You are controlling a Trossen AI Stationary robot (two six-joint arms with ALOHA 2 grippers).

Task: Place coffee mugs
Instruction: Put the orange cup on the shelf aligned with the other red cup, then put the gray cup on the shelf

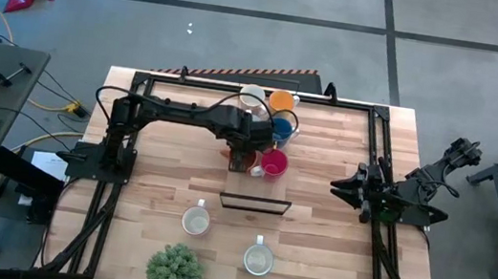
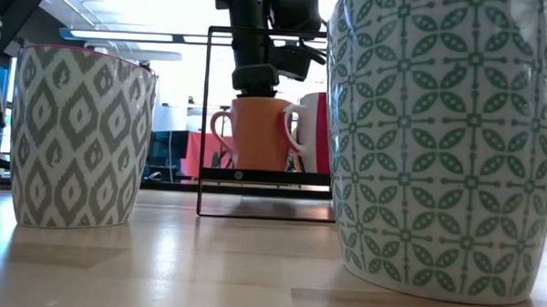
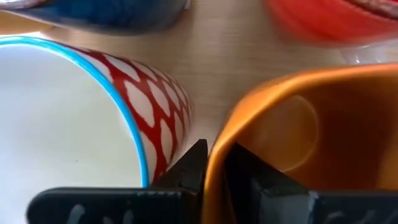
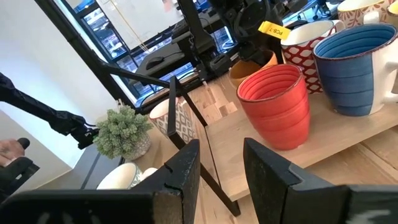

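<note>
Two dark fingers of the left gripper (image 3: pixel 214 171) straddled the wall of the plain orange ceramic mug (image 3: pixel 311 130), one inside and one outside, parted only slightly, a rim pinch apparently for carrying it upright. Just beside the outer finger stood the red-and-white lattice mug with a blue rim (image 3: pixel 74 118). Well apart, the right gripper (image 4: pixel 221 165) waited, fingers parted and holding nothing.
</note>
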